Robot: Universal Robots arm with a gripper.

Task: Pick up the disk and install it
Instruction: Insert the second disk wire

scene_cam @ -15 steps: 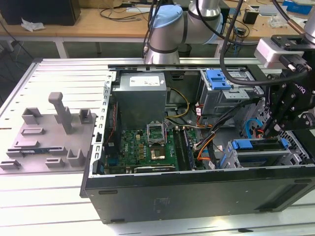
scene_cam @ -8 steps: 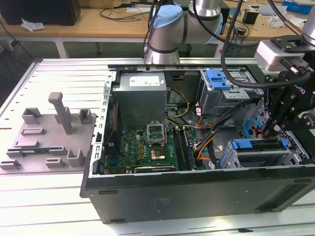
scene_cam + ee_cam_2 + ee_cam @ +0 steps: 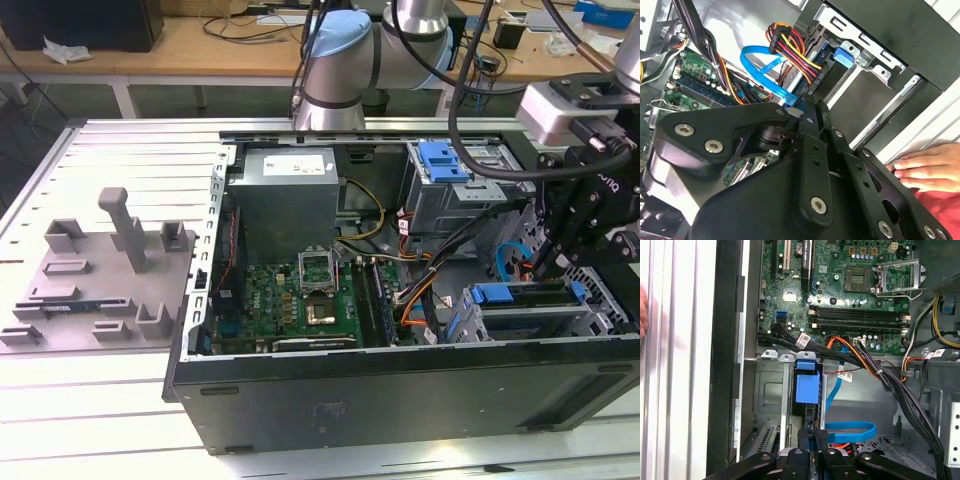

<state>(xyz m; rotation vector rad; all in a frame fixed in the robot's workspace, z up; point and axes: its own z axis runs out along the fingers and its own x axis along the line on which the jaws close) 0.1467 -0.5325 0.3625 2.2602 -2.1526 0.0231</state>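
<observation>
Wooden bench (image 3: 200, 45) at back w/ cables; slatted metal table (image 3: 100, 400).

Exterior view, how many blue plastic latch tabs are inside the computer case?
2. The far tab tops the upper drive cage; the near tab sits on the lower bay. Others may be hidden.

The computer case (image 3: 400, 400) lies open on the table (image 3: 100, 420) — motherboard (image 3: 300, 300) inside it. The power supply (image 3: 287, 190) sits behind the motherboard; the disk (image 3: 525, 297) sits in the bay at the exterior view's right of it — the gripper (image 3: 545, 265) directly above.
</observation>
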